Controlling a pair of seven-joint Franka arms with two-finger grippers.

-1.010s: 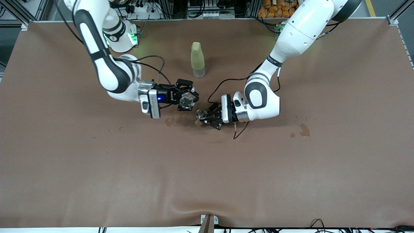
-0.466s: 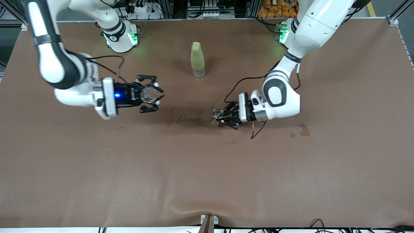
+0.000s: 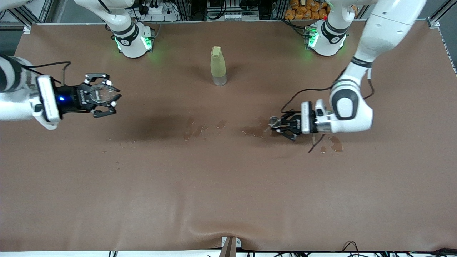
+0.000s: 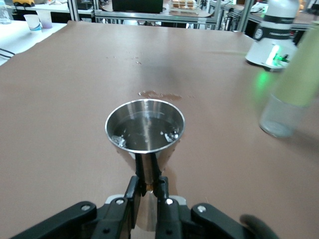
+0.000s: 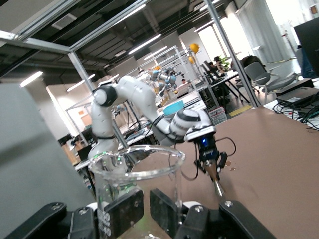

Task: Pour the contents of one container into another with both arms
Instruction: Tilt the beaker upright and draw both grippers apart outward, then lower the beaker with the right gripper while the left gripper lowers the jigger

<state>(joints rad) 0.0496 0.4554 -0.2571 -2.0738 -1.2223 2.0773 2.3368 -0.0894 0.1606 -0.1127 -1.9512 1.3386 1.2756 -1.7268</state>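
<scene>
The right pincer (image 3: 107, 95) is clamped on a squat clear cup (image 3: 101, 94), thin-walled with a round rim and almost see-through, and hangs over the brown counter (image 3: 228, 185) toward the right arm's end. The left pincer (image 3: 276, 125) grips the narrow waist of a small goblet (image 3: 274, 121); in the left wrist view its bowl (image 4: 145, 124) looks like brushed steel, round-rimmed, with droplets beading inside, and the black fingers (image 4: 133, 196) pinch the tapering part below the bowl. It sits low over the counter toward the left arm's end, beside a dark wet patch (image 3: 254, 131).

A tall pale yellow-green bottle (image 3: 217, 66), matte with a clear base, stands upright between the two arm bases. The counter covering is soft and matte, rippled at the edge nearest the front camera.

A second ago the two pincers were nearly touching at mid-counter, just nearer the front camera than the bottle; since then both arms have swung out toward their own ends, carrying the vessels, and splash marks (image 3: 194, 128) now lie exposed where they met.
</scene>
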